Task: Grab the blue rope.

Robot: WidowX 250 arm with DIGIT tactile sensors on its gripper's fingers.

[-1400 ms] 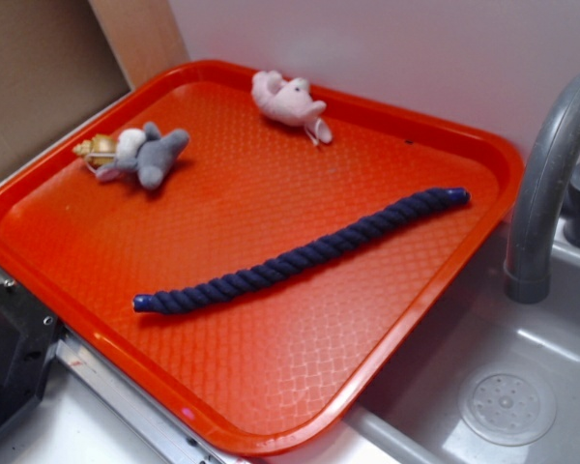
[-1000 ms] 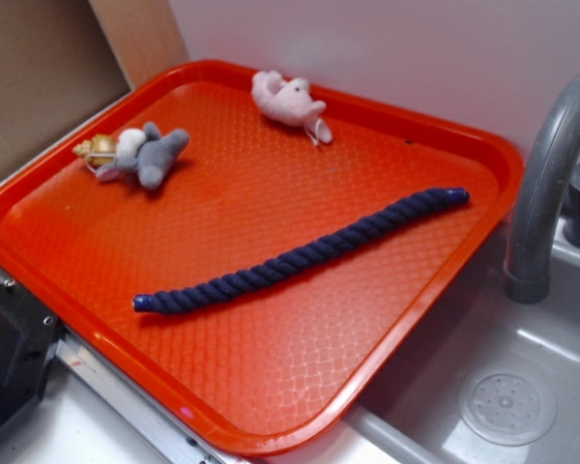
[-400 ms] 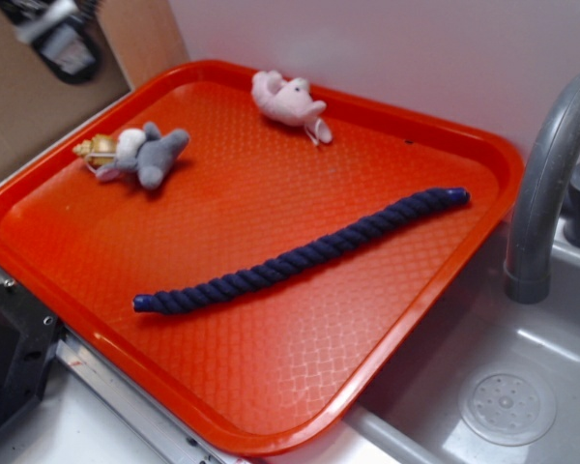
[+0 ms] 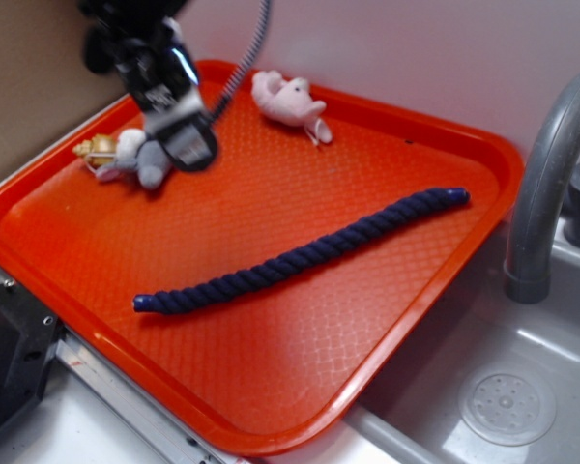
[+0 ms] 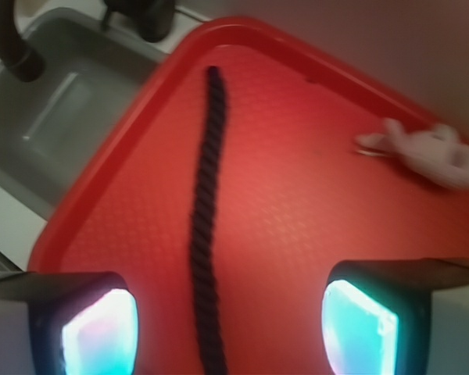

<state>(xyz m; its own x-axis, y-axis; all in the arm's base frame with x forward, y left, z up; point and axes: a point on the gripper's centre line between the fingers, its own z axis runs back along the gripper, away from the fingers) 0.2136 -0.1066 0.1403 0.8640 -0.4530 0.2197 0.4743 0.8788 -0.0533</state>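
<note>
Blue rope (image 4: 300,256) lies flat on the red tray (image 4: 271,387), its long axis running from eight o'clock up to two o'clock, and the gripper (image 4: 188,145), jaws spread wide and holding nothing, hovers well apart at its ten o'clock.

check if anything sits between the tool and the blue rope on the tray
Nothing visible does. The open tool hangs above the grey plush toy; only bare orange plastic tray lies between it and the dark navy twisted rope. The pink plush toy sits off to the side.
</note>
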